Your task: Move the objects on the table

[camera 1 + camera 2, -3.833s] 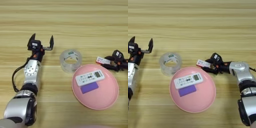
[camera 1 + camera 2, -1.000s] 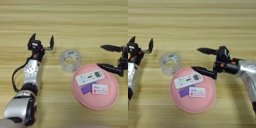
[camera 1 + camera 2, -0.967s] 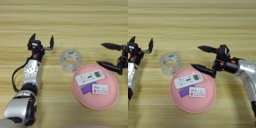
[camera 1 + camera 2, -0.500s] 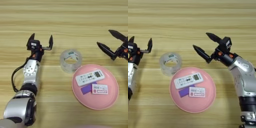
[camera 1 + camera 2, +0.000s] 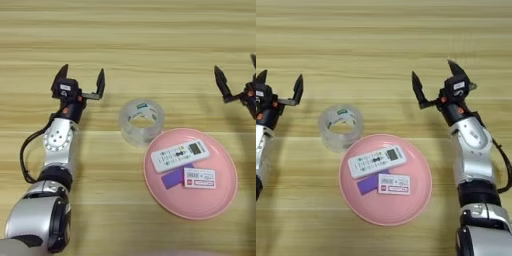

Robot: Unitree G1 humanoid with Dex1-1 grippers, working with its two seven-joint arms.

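Right pincer point(image 5: 436, 81) withdrawn, plate point(image 5: 421, 192) holding three items

Remote point(image 5: 179, 156), card point(image 5: 173, 177), box point(image 5: 199, 178) on plate point(image 5: 220, 200)

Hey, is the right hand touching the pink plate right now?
Apart. The right eye view shows the right hand open above bare table, with wood plainly visible between it and the plate.
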